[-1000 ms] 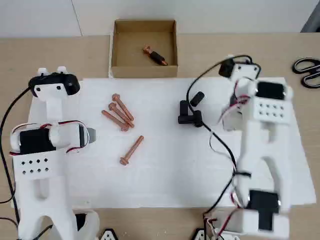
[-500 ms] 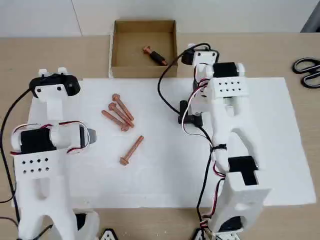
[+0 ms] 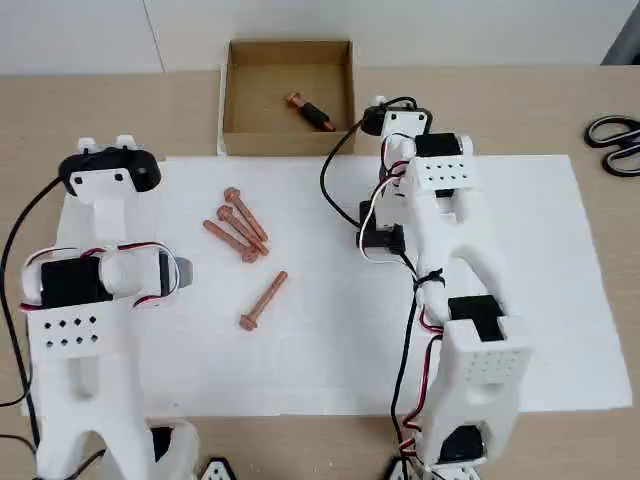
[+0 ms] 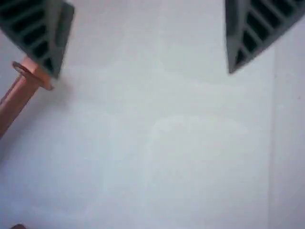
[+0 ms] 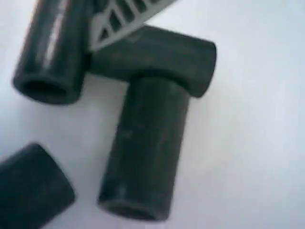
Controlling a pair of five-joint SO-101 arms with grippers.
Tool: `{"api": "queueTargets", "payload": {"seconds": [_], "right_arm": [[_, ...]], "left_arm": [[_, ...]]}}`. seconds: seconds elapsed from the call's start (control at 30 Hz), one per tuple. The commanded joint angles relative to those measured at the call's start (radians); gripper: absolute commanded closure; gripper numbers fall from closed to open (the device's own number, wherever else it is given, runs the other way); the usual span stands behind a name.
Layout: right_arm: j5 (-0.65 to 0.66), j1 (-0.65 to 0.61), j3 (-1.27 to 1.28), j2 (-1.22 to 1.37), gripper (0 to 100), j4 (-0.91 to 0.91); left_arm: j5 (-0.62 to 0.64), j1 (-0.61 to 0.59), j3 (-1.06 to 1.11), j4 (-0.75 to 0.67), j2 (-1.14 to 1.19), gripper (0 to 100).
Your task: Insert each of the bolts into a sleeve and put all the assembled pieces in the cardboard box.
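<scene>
Three copper bolts (image 3: 238,222) lie in a cluster on the white sheet, and a fourth bolt (image 3: 263,300) lies apart, nearer the front. Black sleeves (image 3: 378,238) lie at mid-sheet, partly under my right arm (image 3: 432,195), which hangs right over them. Up close, the sleeves (image 5: 143,152) lie side by side and crosswise. The cardboard box (image 3: 236,100) at the back holds one bolt in a sleeve (image 3: 310,111). My left gripper (image 4: 143,69) is open over bare sheet, with a bolt head (image 4: 31,74) beside one finger.
Scissors (image 3: 615,140) lie on the wooden table at the far right. The white sheet (image 3: 540,260) covers the work area between the arms. My left arm (image 3: 100,270) stands over the sheet's left edge. Cables trail along the right arm.
My right arm has swung left from the sheet's right side and now hangs over the sleeves, covering one that lay apart. The left arm and the bolts have not moved.
</scene>
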Motion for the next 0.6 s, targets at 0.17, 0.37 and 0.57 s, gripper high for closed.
{"api": "queueTargets", "payload": {"seconds": [0.17,0.37,0.57], "right_arm": [[-0.011,-0.008,-0.049,0.056,78.3,-0.051],[-0.012,-0.01,-0.049,0.084,78.3,-0.065],[-0.055,-0.01,-0.049,0.11,81.9,-0.061]], "left_arm": [[0.003,0.008,-0.004,0.0,-0.021,79],[0.003,0.008,-0.004,0.0,-0.021,79],[0.003,0.008,-0.004,-0.002,-0.021,79]]}}
